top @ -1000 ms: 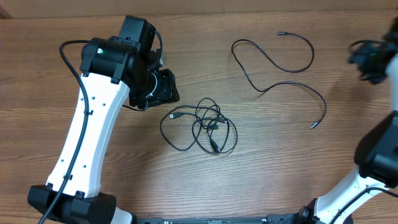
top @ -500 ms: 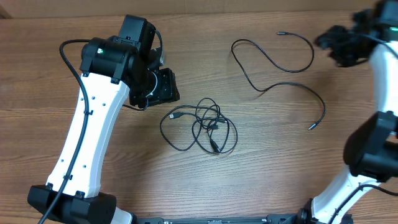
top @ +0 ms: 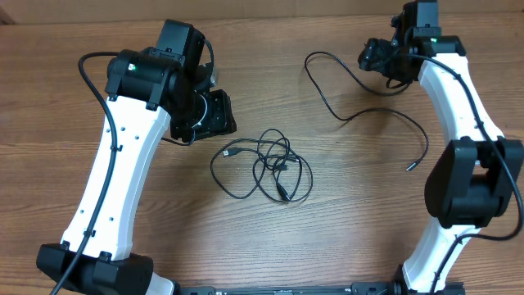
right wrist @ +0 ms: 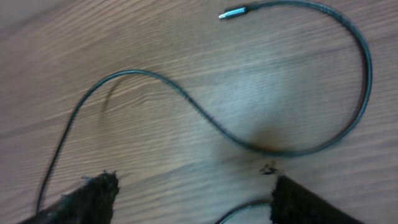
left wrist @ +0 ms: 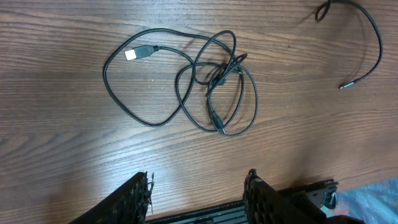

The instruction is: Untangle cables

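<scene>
Black cables (left wrist: 217, 74) — tangle elongated left-right, plug (left wrist: 132, 54) leftward

Set on a wooden table (top: 344, 221) of mid-brown, laminate-looking boards, with grain running left to right and faint seams between the planks. Bounded at the far edge by a paler tan strip (top: 286, 6), too narrow to name as wall or floor. Lit evenly from above, with soft shadows and a pale sheen on the wood in the right wrist view.
</scene>
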Robot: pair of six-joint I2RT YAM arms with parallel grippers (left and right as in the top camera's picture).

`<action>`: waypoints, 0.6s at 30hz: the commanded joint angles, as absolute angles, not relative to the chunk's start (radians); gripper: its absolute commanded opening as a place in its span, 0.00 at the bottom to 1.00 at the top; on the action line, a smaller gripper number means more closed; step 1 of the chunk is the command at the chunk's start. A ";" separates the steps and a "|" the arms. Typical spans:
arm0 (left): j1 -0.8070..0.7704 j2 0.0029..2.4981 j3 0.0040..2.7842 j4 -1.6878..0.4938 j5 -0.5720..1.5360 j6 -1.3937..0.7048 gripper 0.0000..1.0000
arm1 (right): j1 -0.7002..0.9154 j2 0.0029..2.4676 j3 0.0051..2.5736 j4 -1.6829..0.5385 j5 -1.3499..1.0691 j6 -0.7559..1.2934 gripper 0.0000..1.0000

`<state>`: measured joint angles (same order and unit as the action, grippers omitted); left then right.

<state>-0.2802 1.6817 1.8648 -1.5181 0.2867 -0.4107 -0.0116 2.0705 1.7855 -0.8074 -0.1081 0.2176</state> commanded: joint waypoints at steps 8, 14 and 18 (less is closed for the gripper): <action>-0.285 1.683 1.861 -1.518 0.281 -0.389 0.52 | -0.017 2.229 1.779 -0.731 -0.033 0.218 0.83; -0.285 1.683 1.861 -1.518 0.281 -0.389 0.52 | -0.017 2.280 1.779 -0.718 0.021 0.266 0.82; -0.285 1.683 1.861 -1.518 0.281 -0.389 0.52 | -0.017 2.299 1.779 -0.737 0.026 0.265 0.76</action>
<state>-0.2802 1.6817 1.8648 -1.5185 0.2867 -0.4107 -0.0124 2.2787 1.7809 -0.7307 0.0013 0.2539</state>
